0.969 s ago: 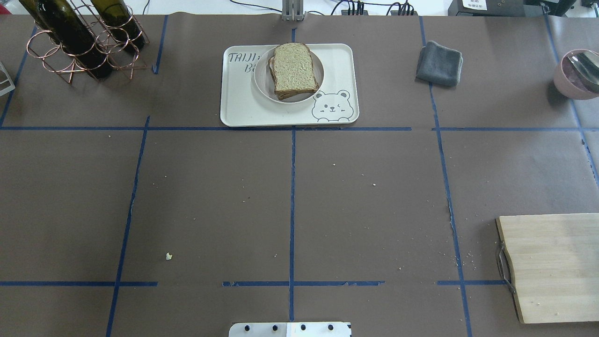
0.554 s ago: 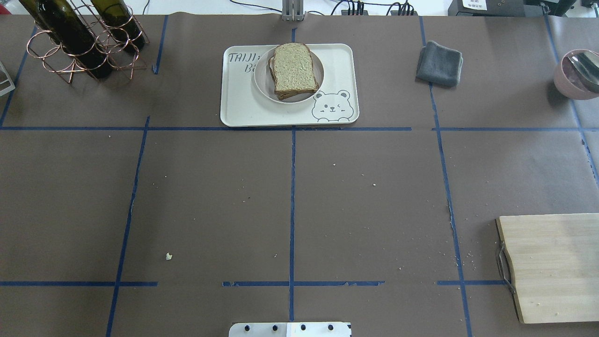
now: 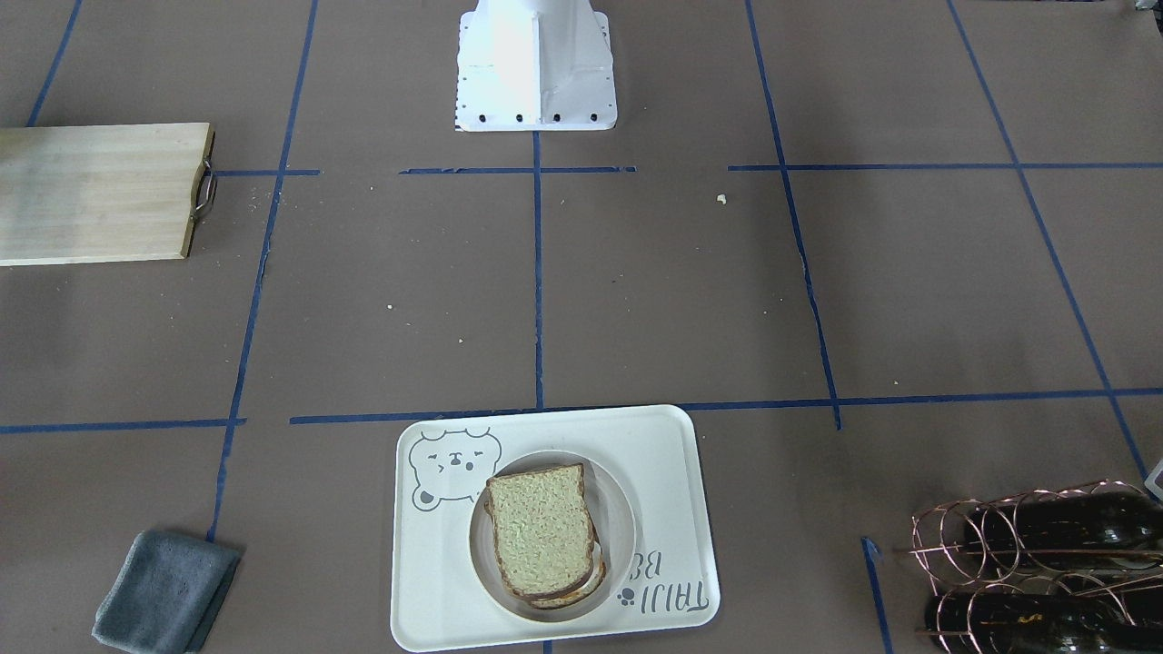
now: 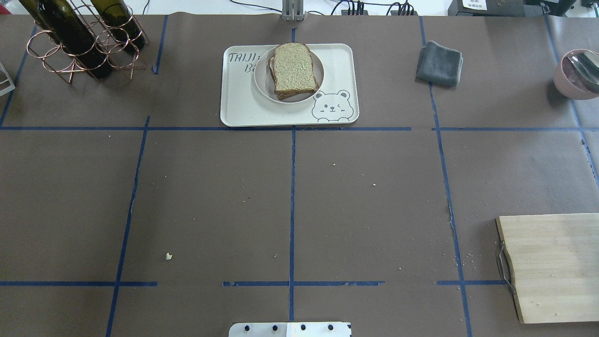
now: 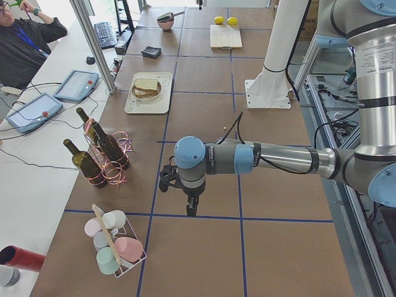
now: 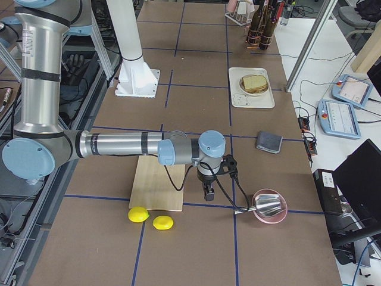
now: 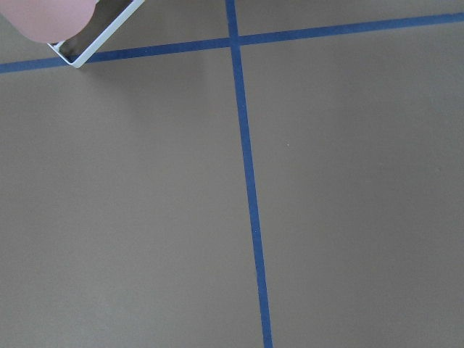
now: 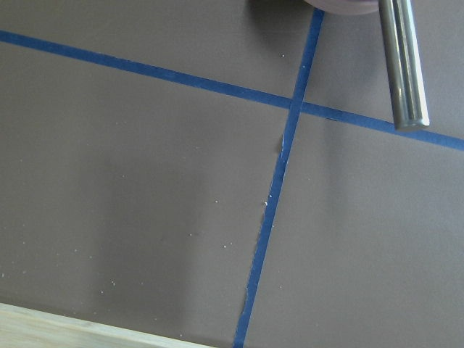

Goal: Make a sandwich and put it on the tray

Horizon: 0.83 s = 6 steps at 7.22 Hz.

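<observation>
Left hand (image 5: 192, 207) hangs over the brown desk (image 5: 204, 253) mid-frame in the left side view. The right hand (image 6: 208, 193) hangs near the cutting board (image 6: 156, 182). Whether either is wide or narrow cannot be told. The sandwich (image 4: 294, 70) lies on a round plate (image 4: 261, 77) on the tray (image 4: 241, 103), top centre overhead.

You have bright, even light on the counter (image 4: 374, 210); shadows are soft and faint. The white base (image 3: 534, 54) glares, nearly blown out, and the spoon (image 4: 584, 65) glints. Focus looks sharp throughout.
</observation>
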Motion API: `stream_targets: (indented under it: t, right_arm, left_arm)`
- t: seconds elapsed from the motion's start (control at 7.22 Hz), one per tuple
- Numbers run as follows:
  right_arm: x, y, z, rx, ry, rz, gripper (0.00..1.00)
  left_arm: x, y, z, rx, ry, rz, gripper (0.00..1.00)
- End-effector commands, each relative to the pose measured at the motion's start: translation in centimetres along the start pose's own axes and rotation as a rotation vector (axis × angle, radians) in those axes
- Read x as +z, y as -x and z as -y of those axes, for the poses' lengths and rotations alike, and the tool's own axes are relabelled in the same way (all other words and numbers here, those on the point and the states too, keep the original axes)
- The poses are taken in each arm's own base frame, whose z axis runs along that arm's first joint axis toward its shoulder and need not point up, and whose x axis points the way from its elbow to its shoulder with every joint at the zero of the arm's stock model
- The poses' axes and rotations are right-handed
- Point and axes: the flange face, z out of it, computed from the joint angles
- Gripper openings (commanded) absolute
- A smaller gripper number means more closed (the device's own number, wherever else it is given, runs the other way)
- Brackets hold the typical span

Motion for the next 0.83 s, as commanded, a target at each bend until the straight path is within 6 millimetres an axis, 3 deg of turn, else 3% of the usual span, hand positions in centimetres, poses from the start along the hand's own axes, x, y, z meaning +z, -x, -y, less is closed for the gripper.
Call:
stream_targets:
  t: [0.0, 0.69]
  right_arm:
    - [-0.07, 0.39, 0.07, -0.003, -0.006, 0.032, 1.0]
    - [-0.1, 0.41, 0.1, 0.0, -0.009, 0.03, 1.0]
  left_arm:
    - [-0.8, -0.23, 0.29, 0.006, -0.018, 0.002, 1.0]
    - [-0.69, 0.45, 0.02, 0.0, -0.011, 0.033, 1.0]
